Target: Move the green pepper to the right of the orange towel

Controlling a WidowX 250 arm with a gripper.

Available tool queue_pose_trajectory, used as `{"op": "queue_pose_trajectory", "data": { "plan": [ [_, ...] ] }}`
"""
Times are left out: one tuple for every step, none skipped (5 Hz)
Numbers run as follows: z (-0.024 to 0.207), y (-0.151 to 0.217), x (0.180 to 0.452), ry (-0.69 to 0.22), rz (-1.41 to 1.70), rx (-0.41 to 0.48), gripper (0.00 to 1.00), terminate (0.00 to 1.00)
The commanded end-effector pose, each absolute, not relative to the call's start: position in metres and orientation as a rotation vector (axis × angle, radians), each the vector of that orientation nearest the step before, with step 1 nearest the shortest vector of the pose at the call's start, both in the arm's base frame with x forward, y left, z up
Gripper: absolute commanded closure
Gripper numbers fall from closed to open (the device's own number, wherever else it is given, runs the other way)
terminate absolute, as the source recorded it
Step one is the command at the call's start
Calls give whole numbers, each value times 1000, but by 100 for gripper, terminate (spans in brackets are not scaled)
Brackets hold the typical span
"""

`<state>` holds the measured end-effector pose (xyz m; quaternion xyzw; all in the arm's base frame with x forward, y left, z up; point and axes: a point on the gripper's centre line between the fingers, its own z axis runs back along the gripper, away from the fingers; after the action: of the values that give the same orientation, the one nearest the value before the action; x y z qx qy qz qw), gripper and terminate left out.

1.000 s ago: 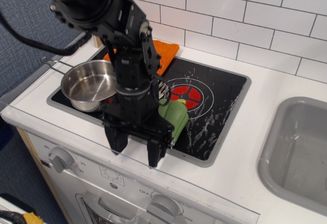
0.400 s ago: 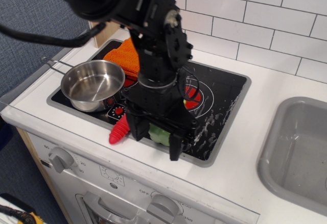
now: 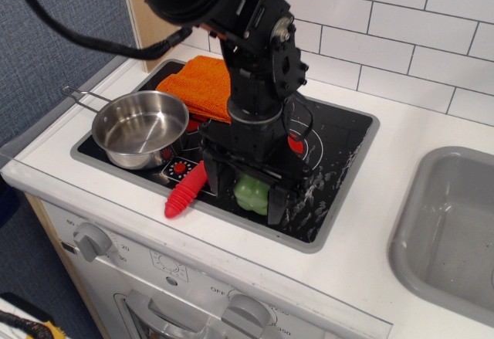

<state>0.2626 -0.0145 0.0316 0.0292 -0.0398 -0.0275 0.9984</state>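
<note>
Around green pepper (image 3: pixel 251 192) now: fingers (image 3: pixel 275 204).

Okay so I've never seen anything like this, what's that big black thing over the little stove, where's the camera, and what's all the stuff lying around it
The black thing is a robot arm; its grasping end, the tool, points down over a toy stove. One fixed camera looks down from the front, slightly to one side. The two fingers stand on either side of a green pepper, which sits low on the stove's front edge. Whether they are squeezing it is hard to tell. Behind and to the picture's left lies an orange towel. In front of that sits a steel pan, and a red handle lies between pan and pepper. A grey sink is at the far right.
</note>
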Motion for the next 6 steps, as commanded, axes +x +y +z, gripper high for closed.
{"op": "queue_pose_trajectory", "data": {
  "plan": [
    [34, -15, 274, -104, -38, 63, 0, 0],
    [30, -17, 276, -96, -49, 52, 100, 0],
    [36, -17, 284, -109, -79, 64, 100, 0],
    [60, -10, 308, -176, -70, 73, 100, 0],
    [62, -10, 343, -195, -54, 48, 100, 0],
    [46, -18, 378, -160, -65, 29, 100, 0]
  ]
}}
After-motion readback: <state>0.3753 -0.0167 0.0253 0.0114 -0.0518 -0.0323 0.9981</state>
